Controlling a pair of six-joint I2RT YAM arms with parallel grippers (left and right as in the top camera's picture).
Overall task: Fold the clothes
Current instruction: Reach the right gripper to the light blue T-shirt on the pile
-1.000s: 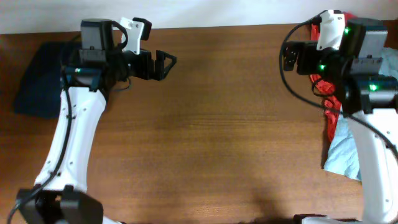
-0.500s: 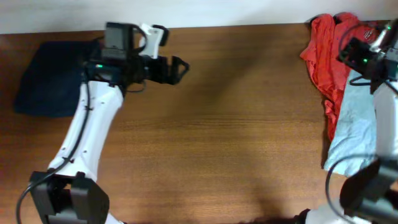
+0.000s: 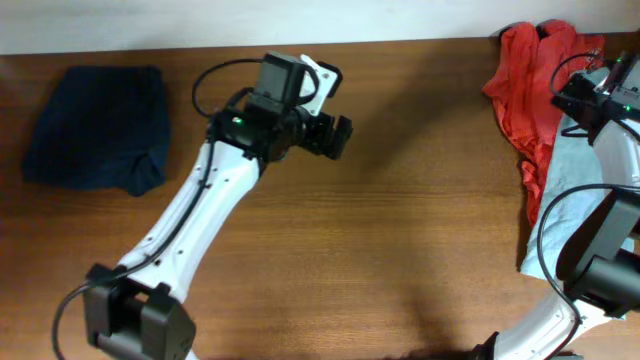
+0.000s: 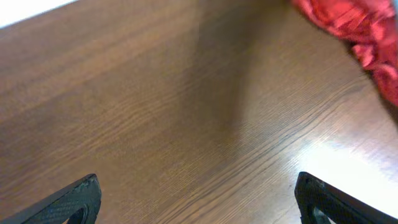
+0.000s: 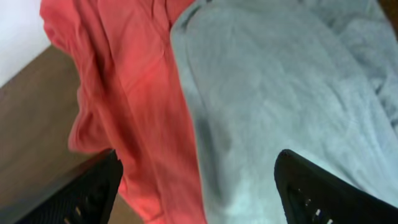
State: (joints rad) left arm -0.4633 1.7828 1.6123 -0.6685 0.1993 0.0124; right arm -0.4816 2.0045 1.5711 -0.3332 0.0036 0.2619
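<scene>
A crumpled red garment lies at the table's back right, partly under a light blue garment along the right edge. Both show in the right wrist view, the red garment on the left and the light blue garment on the right. My right gripper is open above the seam between them; in the overhead view it sits over the pile. A folded dark navy garment lies at the back left. My left gripper is open and empty over bare wood; in the left wrist view its fingers frame only table, with the red garment at the top right.
The brown wooden table runs under both arms. A white wall strip borders its back edge. My left arm stretches diagonally from the front left toward the table's middle back.
My left gripper has swung right, away from the navy garment toward the table's middle. My right arm has pulled back to the far right over the garment pile, uncovering the red garment.
</scene>
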